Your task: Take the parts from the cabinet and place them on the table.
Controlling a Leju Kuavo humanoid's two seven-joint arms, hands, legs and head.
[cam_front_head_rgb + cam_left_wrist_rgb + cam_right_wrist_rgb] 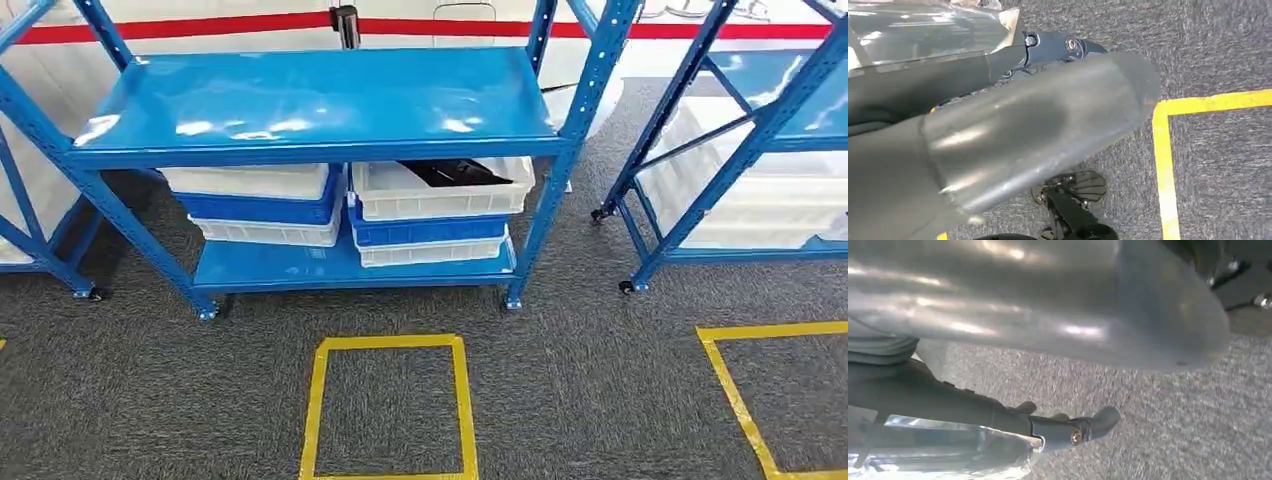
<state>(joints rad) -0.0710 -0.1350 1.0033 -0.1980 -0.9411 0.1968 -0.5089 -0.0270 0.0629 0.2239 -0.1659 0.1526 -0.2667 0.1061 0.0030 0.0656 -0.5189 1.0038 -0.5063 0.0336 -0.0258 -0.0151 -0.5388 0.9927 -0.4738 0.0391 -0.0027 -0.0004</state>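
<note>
A blue wheeled rack [320, 100] stands ahead of me on grey carpet. Under its bare top shelf, two stacks of white and blue bins sit on the lower shelf. The top white bin [440, 200] of the right stack holds a black part [455, 172], partly hidden by the shelf above. The left stack's top bin [250, 182] hides its contents. My left hand [1023, 125] hangs over the carpet, its dark fingers [1063, 47] stretched out and holding nothing. My right hand [1048, 305] hangs the same way, fingers [1073, 430] straight and empty.
A second blue rack [700, 120] with white bins [770, 200] stands to the right, and a third rack's frame [20, 150] to the left. Yellow tape marks a square [390, 345] on the carpet before the rack, with another outline [740, 400] at right.
</note>
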